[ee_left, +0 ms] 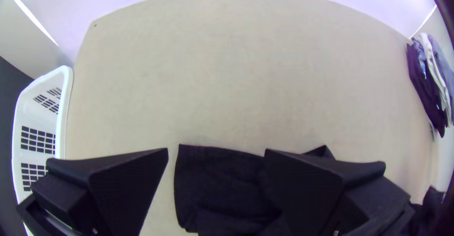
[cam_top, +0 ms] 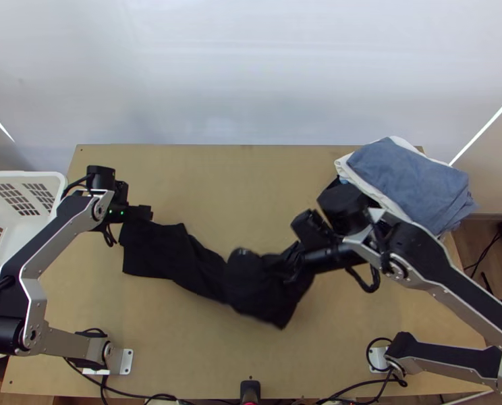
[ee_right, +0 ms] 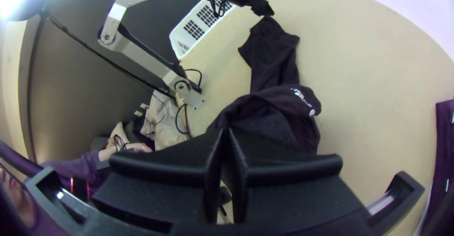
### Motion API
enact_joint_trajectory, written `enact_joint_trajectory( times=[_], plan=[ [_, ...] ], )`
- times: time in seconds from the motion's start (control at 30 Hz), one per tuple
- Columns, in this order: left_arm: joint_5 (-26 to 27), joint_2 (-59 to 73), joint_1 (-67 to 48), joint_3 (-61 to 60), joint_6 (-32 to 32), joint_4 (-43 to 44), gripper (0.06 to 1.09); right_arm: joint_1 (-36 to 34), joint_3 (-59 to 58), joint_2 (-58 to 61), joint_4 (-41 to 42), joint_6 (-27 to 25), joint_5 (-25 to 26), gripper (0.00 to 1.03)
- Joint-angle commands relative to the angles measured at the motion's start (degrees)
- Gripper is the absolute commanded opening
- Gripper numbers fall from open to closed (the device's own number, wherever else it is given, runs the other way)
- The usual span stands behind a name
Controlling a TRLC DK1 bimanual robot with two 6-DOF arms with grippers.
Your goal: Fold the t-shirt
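T-shirt (cam_top: pixel 210 270): lying bunched across surface (cam_top: pixel 251 196); being pinched in right claw (ee_right: pixel 226 128), trailing toward wide-spread left claw (ee_left: pixel 216 151). Likely sliding whole, staying crumpled, if being tugged without anchoring that loose end.

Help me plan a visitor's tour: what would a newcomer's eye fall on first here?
The rumpled black cloth t-shirt stretches across the light wooden table, with the right arm's black, flat-fingered claw shut on part of it. Next comes the pile of folded cloths, blue-grey on top, at the table's far right corner, then the white, slotted plastic basket by its left edge.
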Motion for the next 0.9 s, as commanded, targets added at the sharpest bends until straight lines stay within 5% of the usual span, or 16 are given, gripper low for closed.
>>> enact_joint_trajectory(
  times=[0.0,0.2,0.33,0.87],
  plan=[
    [0.55,1.93,-1.27,3.06,-0.96,-1.76,1.04,-0.85,-5.79,0.53,0.91,1.44,-0.21,0.03],
    [3.36,4.39,-7.16,9.22,-2.54,-17.23,1.04,-2.08,-6.58,1.41,2.14,1.44,-0.21,0.03],
    [14.35,5.45,-8.21,9.74,-5.27,-17.05,1.04,-2.08,-6.84,2.46,2.58,1.44,-0.21,0.03],
    [18.66,10.98,-12.26,13.7,-7.9,-17.05,0.93,-2.08,-6.75,3.52,3.99,2.23,-0.21,0.03]
  ],
)
